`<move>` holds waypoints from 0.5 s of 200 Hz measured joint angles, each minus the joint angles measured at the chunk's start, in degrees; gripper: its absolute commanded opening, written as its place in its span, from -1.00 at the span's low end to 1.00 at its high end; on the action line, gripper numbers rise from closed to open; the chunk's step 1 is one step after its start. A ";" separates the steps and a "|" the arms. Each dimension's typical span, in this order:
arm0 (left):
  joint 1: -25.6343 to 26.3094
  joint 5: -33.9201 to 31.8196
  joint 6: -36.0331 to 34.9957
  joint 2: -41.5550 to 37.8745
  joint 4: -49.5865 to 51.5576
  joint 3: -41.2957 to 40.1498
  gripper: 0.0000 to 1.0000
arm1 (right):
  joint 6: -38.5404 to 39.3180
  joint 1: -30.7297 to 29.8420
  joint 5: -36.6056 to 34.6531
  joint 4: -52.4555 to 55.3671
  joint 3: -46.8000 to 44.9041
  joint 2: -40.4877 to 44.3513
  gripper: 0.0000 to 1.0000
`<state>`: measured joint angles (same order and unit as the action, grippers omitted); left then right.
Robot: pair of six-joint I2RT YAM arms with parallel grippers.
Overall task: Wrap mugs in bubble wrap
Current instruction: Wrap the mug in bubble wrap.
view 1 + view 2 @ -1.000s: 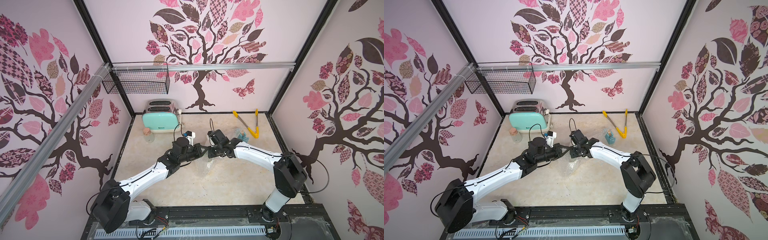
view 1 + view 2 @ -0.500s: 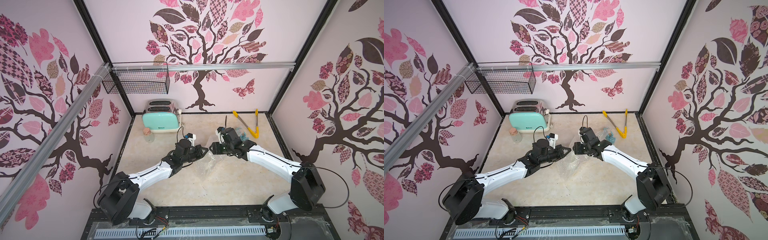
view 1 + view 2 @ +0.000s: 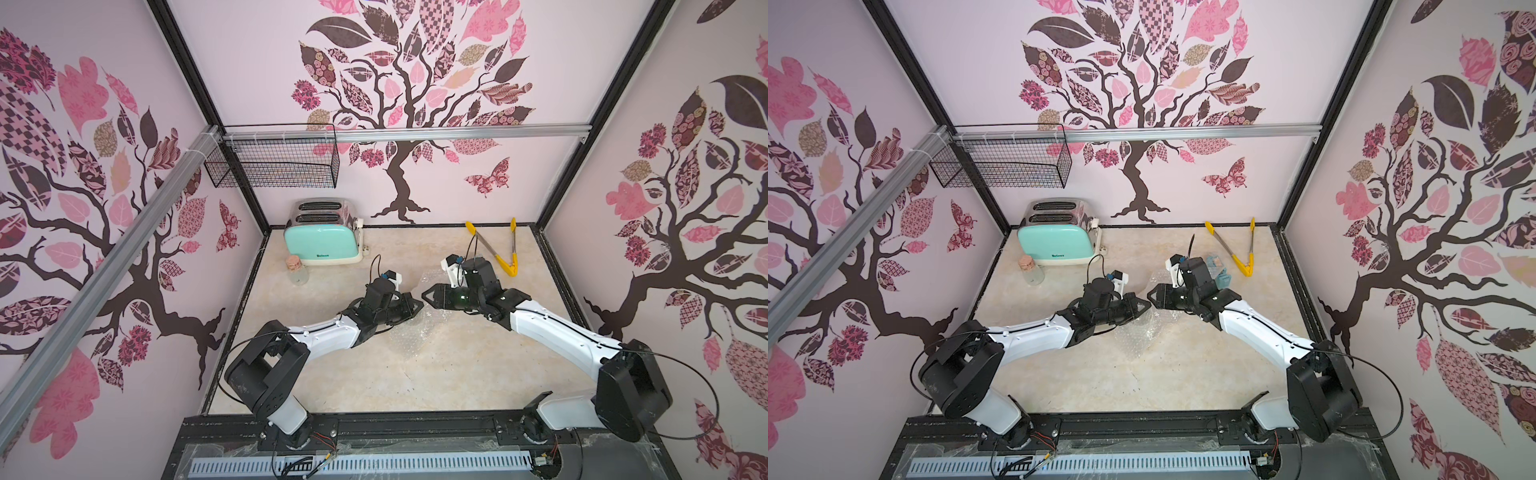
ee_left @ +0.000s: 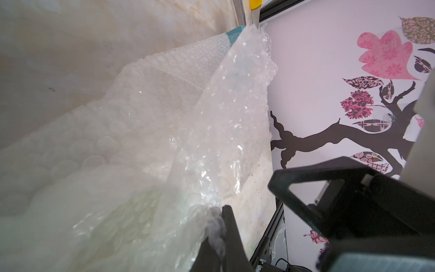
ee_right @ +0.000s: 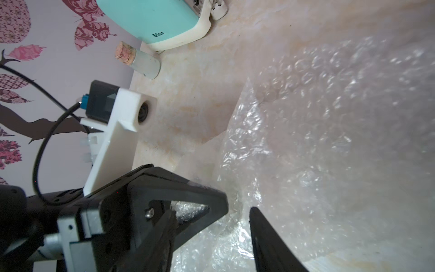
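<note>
Here, in both top views, my left gripper point(image 3: 415, 306) and right gripper point(image 3: 429, 294) nearly meet tip to tip above the bubble wrap point(image 3: 409, 332), which lies crumpled near the middle of the table point(image 3: 374, 374). In the left wrist view, my left fingers point(image 4: 231, 226) are pinching a gathered bit of wrap. In the right wrist view, my right fingers point(image 5: 270, 235) stand spread.

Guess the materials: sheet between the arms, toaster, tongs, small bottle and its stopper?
The sheet is bubble wrap: thin clear plastic film, glossy and crinkled, with rows of air blisters.
The toaster: glossy mint shell, painted metal or plastic, hard to tell; mirror-bright chrome top.
The tongs: bare metal arms; matte yellow tips and joint, likely silicone or plastic.
The bottle: looks like clear glass; its stopper is speckled tan, likely cork.
</note>
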<state>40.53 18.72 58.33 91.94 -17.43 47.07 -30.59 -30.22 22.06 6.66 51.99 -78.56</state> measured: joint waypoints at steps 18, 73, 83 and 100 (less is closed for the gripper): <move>0.02 0.31 -0.02 0.37 -0.13 0.68 -0.70 | -0.26 -0.02 1.60 -1.62 -2.10 0.33 0.08; 0.24 0.90 -0.24 0.79 0.83 0.96 -0.11 | -0.42 0.26 4.63 -4.17 -4.94 1.38 0.32; 0.35 0.94 -0.26 0.83 0.81 1.05 -0.07 | -0.44 0.26 5.07 -4.87 -5.42 1.60 0.38; 0.42 1.05 -0.33 1.01 1.05 1.14 -0.02 | -0.28 0.35 5.68 -6.27 -6.43 1.88 0.39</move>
<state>40.95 19.77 58.00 92.95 -16.38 48.21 -30.87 -29.87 27.75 0.38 45.56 -76.69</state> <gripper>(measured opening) 0.473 0.694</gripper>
